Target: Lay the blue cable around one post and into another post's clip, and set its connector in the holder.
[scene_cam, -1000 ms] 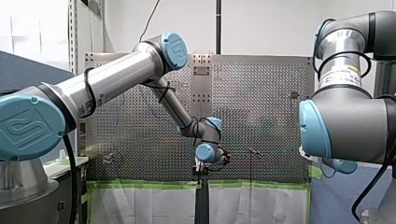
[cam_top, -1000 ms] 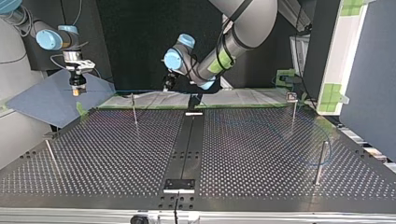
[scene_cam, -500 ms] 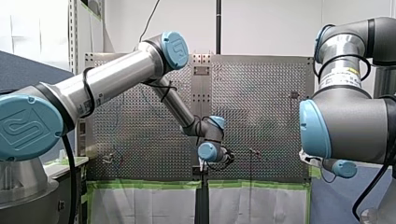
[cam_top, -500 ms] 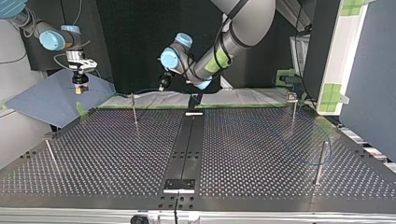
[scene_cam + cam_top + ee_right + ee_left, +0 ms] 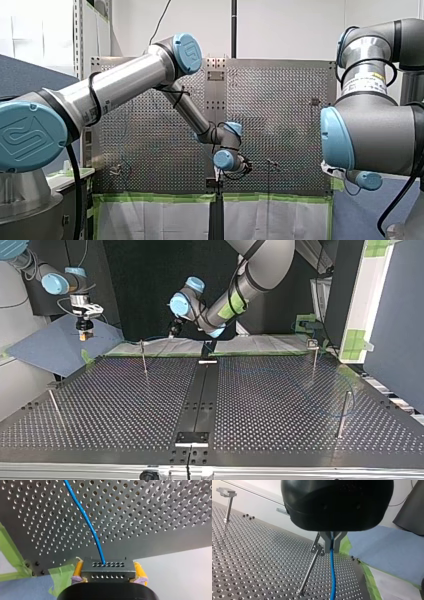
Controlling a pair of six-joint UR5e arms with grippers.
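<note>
Blue cable [image 5: 332,575], pinched by my left gripper [image 5: 332,547] just beside a post [image 5: 309,575] and ending in the connector [image 5: 108,566] my right gripper [image 5: 108,573] clamps, could skip that post's clip [image 5: 316,548] if pulled too taut.

Left pincer [image 5: 332,545], right pincer [image 5: 108,570]: both closed tight.

Cable [image 5: 332,575] sits in my left gripper [image 5: 331,549], just beside a post [image 5: 309,571].
</note>
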